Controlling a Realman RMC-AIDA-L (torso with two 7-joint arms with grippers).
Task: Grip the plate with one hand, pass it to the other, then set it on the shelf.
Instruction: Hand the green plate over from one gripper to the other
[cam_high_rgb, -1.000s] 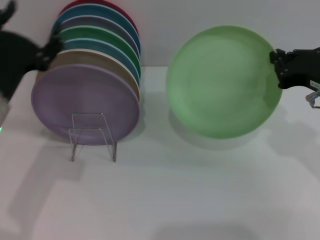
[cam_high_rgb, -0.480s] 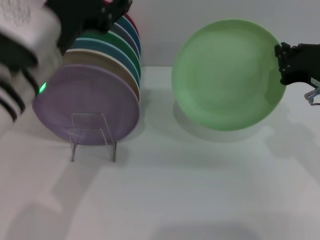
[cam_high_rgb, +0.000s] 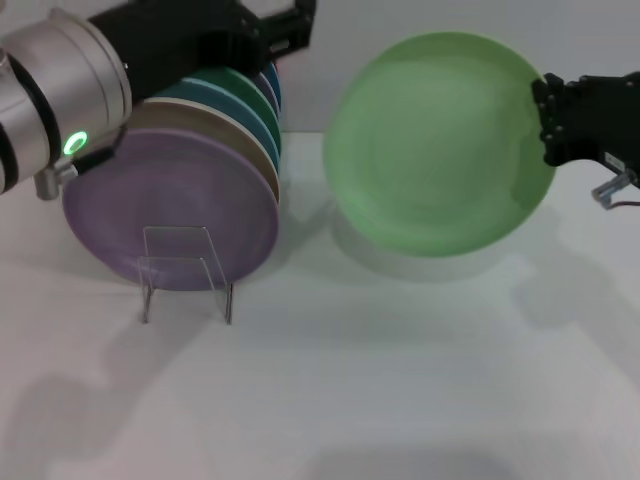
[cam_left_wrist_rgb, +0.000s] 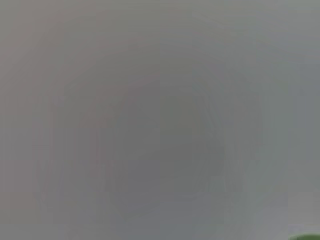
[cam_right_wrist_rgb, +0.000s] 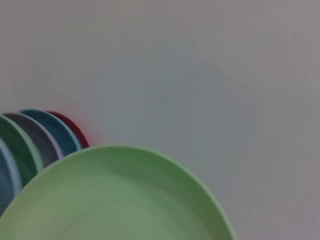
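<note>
Pale mint-green plate (cam_high_rgb: 435, 145): held on edge, face toward the head camera, lifted clear of the white table (cam_high_rgb: 400, 380), its shadow below it. In the right wrist view the plate (cam_right_wrist_rgb: 115, 195) fills the lower part of the picture.

Right gripper (cam_high_rgb: 560, 120): black, at the plate's right rim, jaws clamped on that rim.

Left gripper (cam_high_rgb: 285, 30): black, on a silver-grey arm with a green light (cam_high_rgb: 73, 143), reaching over the top of the racked plates; apart from the mint-green plate. Jaws: wide apart. Left wrist view shows grey blur and, possibly, a sliver of green at one corner.

Wire plate rack (cam_high_rgb: 185, 275): on the table, left of the held plate, well apart from it.

Racked plates, upright in a row, front to back: lilac-purple plate (cam_high_rgb: 170, 210), tan plate (cam_high_rgb: 245, 150), blue plate (cam_high_rgb: 255, 120), dark green plate (cam_high_rgb: 250, 95), more behind, partly hidden by the left arm. The right wrist view shows the back ones, ending in a red plate (cam_right_wrist_rgb: 75, 127).
</note>
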